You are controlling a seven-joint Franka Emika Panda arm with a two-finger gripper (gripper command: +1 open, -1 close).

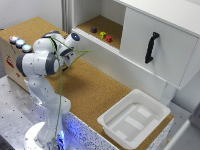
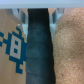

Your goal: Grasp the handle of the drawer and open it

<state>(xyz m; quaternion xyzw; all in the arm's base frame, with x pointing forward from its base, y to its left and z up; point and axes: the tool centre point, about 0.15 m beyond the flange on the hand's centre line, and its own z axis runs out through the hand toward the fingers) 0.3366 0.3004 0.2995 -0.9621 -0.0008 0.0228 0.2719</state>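
Note:
My white arm stands at the exterior view's left, and its hand (image 1: 69, 51) reaches down over the cork table top (image 1: 95, 90). The arm's own body hides the fingers. A tan, cork-brown box (image 1: 7, 59) stands at the far left beside the arm. No dark bar handle shows on it from here. In the wrist view a wide dark band (image 2: 37, 50) runs between a tan face with a blue pixel figure (image 2: 14, 47) and a cork surface (image 2: 67, 50). It is very close and blurred, so I cannot tell whether it is the handle. My fingers show there.
Three round lit buttons (image 1: 20, 43) sit on the tan box. A white cabinet (image 1: 165, 10) at the back has an open shelf with small coloured objects (image 1: 102, 34) and a white panel with a long black handle (image 1: 151, 47). A white plastic tub (image 1: 134, 117) sits at the front right.

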